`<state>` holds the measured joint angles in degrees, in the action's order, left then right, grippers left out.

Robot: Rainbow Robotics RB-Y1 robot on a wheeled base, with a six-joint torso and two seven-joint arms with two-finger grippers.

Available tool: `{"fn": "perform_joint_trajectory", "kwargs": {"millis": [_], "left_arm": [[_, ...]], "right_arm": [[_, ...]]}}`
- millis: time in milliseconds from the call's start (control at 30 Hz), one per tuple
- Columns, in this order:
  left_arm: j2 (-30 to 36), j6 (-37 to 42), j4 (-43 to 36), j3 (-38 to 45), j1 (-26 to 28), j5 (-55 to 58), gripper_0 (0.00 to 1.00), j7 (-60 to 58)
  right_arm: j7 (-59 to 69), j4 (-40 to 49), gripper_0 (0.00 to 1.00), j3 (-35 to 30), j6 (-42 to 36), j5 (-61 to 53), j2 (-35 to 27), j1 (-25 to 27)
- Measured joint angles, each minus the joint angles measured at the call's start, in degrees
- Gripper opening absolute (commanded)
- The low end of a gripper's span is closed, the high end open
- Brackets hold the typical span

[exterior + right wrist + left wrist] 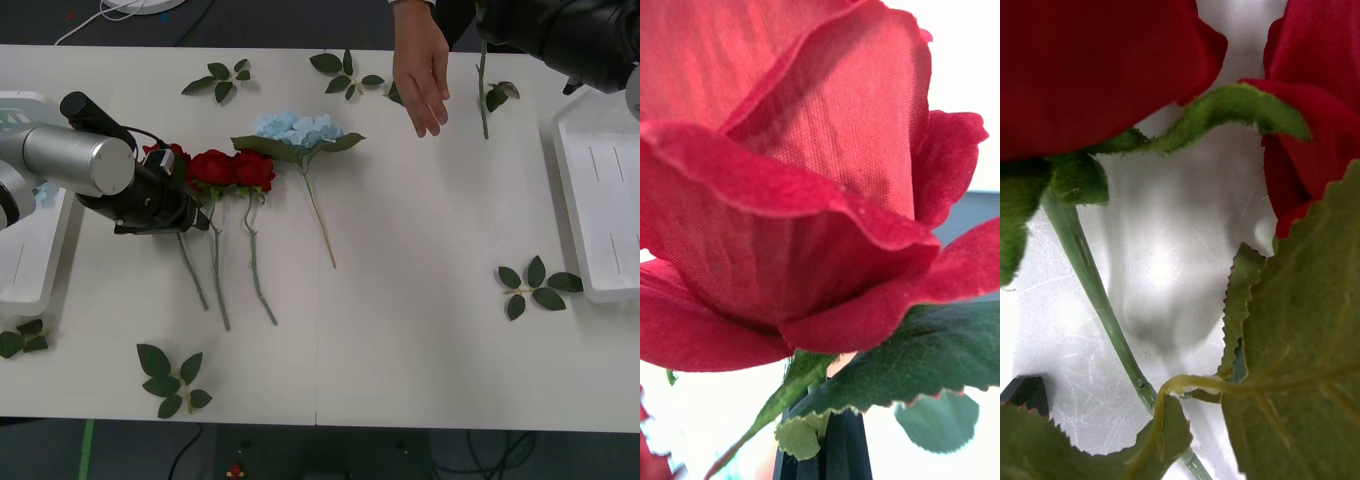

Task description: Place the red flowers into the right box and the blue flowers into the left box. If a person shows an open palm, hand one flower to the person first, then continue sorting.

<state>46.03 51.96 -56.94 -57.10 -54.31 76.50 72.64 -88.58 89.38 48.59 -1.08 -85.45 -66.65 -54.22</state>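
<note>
white worktop [420, 330] w/ a centre seam carries loose leaf sprigs [172, 378] scattered near its edges. left box [30, 270], a shallow white plastic tray, sits at the worktop's left edge; right box [600, 200], same kind w/ faint lines inside, at the right edge.

front view: three red flowers [232, 170] lie side by side left of centre, thin green stems trailing toward the robot; one blue flower [298, 128], a fluffy pale head w/ big leaves, lies just beside them on the right. left gripper [188, 215] is low at the stems of the leftmost roses; it's open. a person's hand [422, 72] reaches in from the far side, fingers spread over the worktop. near it a stem hangs from the right arm at top right.

left wrist view adds close detail: fuzzy sepals, serrated leaves, smooth stem over scuffed worktop.

right wrist view: right gripper [836, 450], black fingers pressed together round a rose's stem base; woven-fabric petals right above.
</note>
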Motion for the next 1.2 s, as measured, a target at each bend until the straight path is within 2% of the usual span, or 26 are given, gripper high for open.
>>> {"fn": "perform_joint_trajectory", "kwargs": {"millis": [333, 800, 833, 900, 933, 1200], "left_arm": [[0.0, 0.0, 0.0, 0.0, 0.0, -0.1, 1.00, 0.0], [0.0, 0.0, 0.0, 0.0, -0.1, -0.1, 1.00, 0.0], [0.0, 0.0, 0.0, 0.0, -0.1, -0.1, 1.00, 0.0], [0.0, 0.0, 0.0, 0.0, -0.1, -0.1, 1.00, 0.0], [0.0, 0.0, 0.0, 0.0, -0.1, -0.1, 1.00, 0.0], [0.0, 0.0, 0.0, 0.0, -0.1, -0.1, 1.00, 0.0]], "right_arm": [[-1.9, 0.5, 0.00, 0.0, 9.0, 2.3, 3.8, 0.0], [-3.5, 0.5, 0.00, 0.0, 10.8, 4.4, 4.5, 0.0], [-3.5, 0.5, 0.24, 0.0, 11.0, 4.4, 4.5, 0.0], [-3.5, 0.5, 0.97, 0.0, 11.2, 4.4, 4.5, 0.0], [-3.5, 0.5, 1.00, 0.0, 11.4, 4.4, 4.5, 0.0], [-3.5, 0.5, 1.00, 0.0, 11.9, 4.9, 4.5, 0.0]]}}
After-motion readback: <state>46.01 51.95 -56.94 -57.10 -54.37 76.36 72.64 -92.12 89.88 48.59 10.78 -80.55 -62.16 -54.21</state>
